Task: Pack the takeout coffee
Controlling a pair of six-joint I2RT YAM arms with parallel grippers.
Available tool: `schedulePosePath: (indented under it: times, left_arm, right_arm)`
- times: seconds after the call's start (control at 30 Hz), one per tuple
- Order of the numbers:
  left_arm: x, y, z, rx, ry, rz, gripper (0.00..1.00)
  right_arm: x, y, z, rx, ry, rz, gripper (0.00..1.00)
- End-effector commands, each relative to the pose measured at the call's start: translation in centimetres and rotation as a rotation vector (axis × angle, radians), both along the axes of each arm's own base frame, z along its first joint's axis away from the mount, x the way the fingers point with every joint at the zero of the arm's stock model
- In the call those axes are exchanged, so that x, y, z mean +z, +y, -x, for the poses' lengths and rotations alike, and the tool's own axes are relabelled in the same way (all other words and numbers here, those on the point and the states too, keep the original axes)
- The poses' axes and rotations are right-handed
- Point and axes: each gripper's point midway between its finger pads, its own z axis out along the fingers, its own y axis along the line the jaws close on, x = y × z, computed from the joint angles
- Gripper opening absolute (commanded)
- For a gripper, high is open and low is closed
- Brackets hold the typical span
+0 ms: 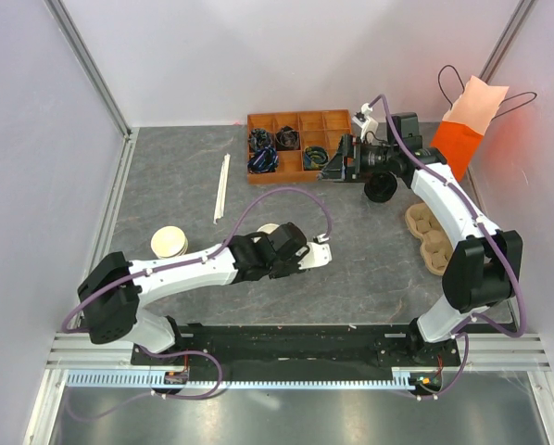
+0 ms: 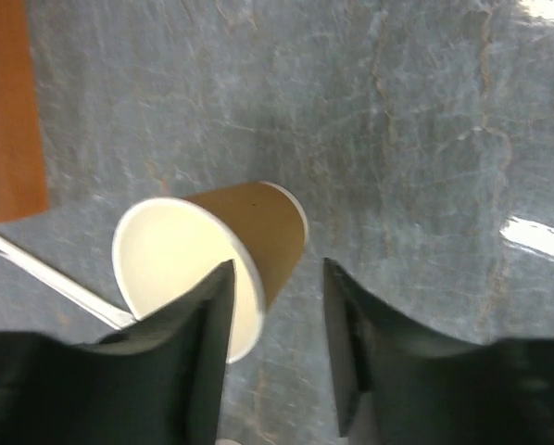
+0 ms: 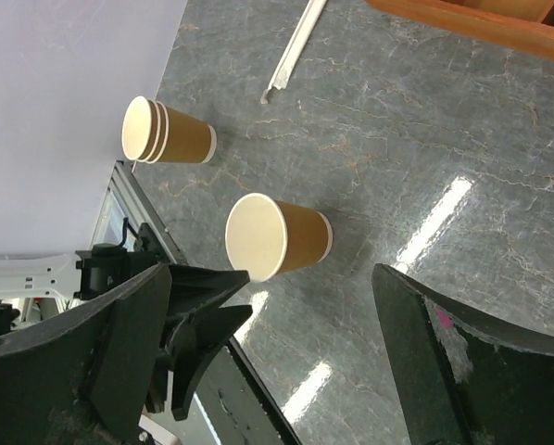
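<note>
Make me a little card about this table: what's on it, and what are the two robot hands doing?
single cup: upright, no lid, just past the left gripper's fingertips
left gripper: open, holding nothing
right gripper: wide open, empty, near the wooden tray
cup stack: lidless, left of the single cup in the top view
other things: long white straw, cardboard cup carrier, orange paper bag

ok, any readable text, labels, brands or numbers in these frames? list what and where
No readable text in any view.
Lidless paper cup: plain tan, no print on the side shown.
Stack of paper cups: plain.
Orange paper bag: no logo visible.
Wooden compartment tray: contents too small to tell.
</note>
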Motion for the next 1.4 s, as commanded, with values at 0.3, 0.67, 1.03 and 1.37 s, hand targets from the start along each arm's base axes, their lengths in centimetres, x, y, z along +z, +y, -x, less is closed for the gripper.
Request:
schedulePosePath:
  times: [0.3,0.67,1.03,1.37]
  left_arm:
    - [13.2,6.9,-2.4,0.277,0.325,0.322,0.87]
    - [10.8,29.5,-3.1,0.845,0.369,0.277,0.88]
    - [5.4,35.7,-2.0,1.013,0.476,0.264,0.81]
    - [1.4,35.6,-3.2,1.092,0.505,0.322,0.74]
  right_arm:
    - [2.6,-0.1,-0.3,0.062,-0.099,0.018,0.98]
    - [0.9,0.4,-0.3,0.091,-0.036,-0.001,0.98]
    - [0.5,0.7,-0.4,0.105,-0.028,-0.008,0.98]
    - [0.0,0.9,0.1,0.125,-0.017,-0.014,0.98]
